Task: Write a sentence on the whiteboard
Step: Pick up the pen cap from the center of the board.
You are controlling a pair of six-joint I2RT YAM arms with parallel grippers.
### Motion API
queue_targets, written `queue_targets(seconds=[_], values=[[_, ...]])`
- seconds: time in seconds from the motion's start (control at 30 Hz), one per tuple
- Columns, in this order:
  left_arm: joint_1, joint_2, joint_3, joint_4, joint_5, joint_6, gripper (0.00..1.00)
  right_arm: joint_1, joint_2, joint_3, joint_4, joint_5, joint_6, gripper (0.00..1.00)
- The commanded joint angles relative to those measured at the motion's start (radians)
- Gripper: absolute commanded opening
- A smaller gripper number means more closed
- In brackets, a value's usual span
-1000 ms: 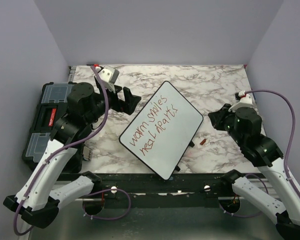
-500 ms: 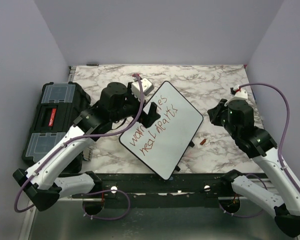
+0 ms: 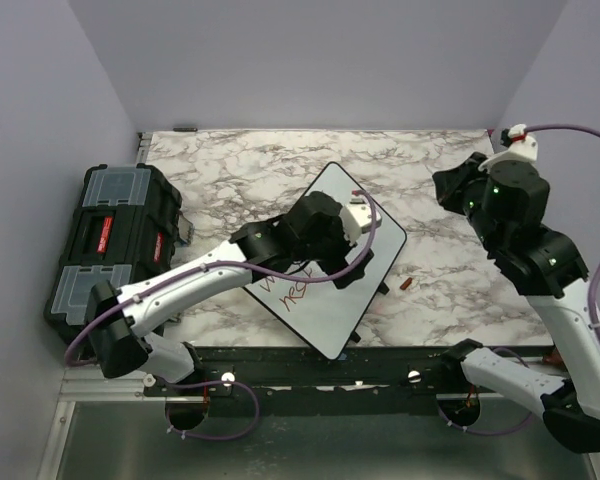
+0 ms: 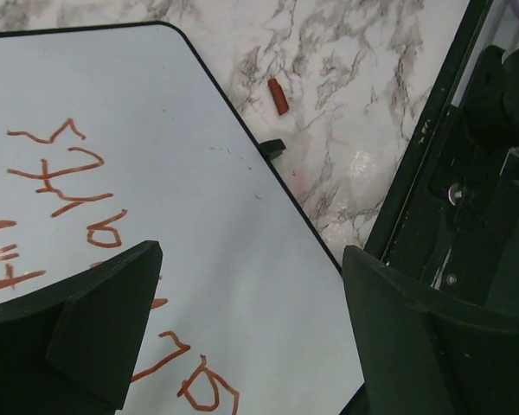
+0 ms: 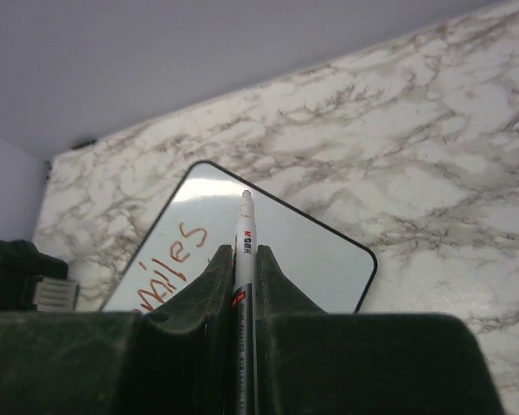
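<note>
Lying tilted at centre frame on the marble table [image 3: 240,170], the whiteboard [image 3: 330,320] bears the sentence [image 4: 69,173]. The left gripper [image 4: 251,259] hovers over it, fingers apart and empty. The right gripper [image 5: 245,252], upper right in the top view, clamps a marker [image 5: 245,225].

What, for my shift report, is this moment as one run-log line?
left end effector: open, over whiteboard | right end effector: shut on marker, away from whiteboard | sentence: red, written on whiteboard
</note>
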Motion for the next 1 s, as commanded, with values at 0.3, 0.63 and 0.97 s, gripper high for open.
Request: queue_targets(seconds=[0.3, 0.63, 0.97], values=[[-0.137, 0.397, 0.268, 0.032, -0.177, -0.066, 0.86, 0.002, -0.114, 0.259, -0.047, 0.060, 0.007, 0.01], [-0.179, 0.679, 0.528, -0.083, -0.278, -0.129, 0.76, 0.001, -0.142, 0.348, -0.107, 0.050, 0.006, 0.01], [-0.191, 0.871, 0.689, -0.161, -0.294, -0.155, 0.67, 0.001, -0.158, 0.370, -0.127, 0.031, 0.011, 0.01]])
